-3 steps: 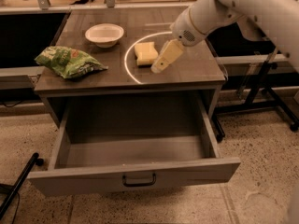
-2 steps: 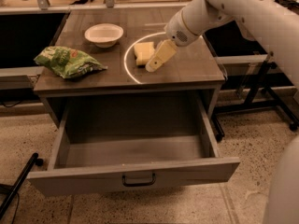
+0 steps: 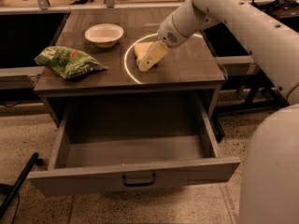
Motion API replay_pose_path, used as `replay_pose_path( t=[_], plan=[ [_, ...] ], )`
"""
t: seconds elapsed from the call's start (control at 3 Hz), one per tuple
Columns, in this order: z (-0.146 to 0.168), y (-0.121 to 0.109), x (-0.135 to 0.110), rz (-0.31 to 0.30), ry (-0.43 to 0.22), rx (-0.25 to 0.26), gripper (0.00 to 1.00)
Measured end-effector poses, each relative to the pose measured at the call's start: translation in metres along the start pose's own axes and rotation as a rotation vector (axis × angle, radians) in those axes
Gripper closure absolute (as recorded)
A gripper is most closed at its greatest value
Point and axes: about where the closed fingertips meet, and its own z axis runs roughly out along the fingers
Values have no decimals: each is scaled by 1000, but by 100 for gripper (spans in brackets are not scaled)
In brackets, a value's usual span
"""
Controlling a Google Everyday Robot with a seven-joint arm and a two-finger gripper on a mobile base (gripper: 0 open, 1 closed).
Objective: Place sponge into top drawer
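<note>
The sponge (image 3: 139,49) is a pale yellow block lying on the cabinet top, inside a bright white ring of light. My gripper (image 3: 145,66) hangs from the white arm and sits right over the sponge's right and front side, covering part of it. I cannot tell whether it touches the sponge. The top drawer (image 3: 135,175) is pulled wide open below the cabinet top; its grey inside shows nothing in it, and a dark handle sits in the middle of its front panel.
A white bowl (image 3: 104,33) stands at the back left of the cabinet top (image 3: 187,71). A green snack bag (image 3: 67,62) lies at the left edge. My white arm and body fill the right side. A dark pole lies on the floor at lower left.
My gripper has moved left across the cabinet top and now overlaps the sponge. The sponge, bowl, bag and drawer have not moved.
</note>
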Motion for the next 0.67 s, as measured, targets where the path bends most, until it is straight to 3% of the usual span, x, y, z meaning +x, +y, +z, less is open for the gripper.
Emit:
replay_pose_path(
  t=[0.67],
  plan=[
    [28,-6,0,28,29,-15,0]
  ],
)
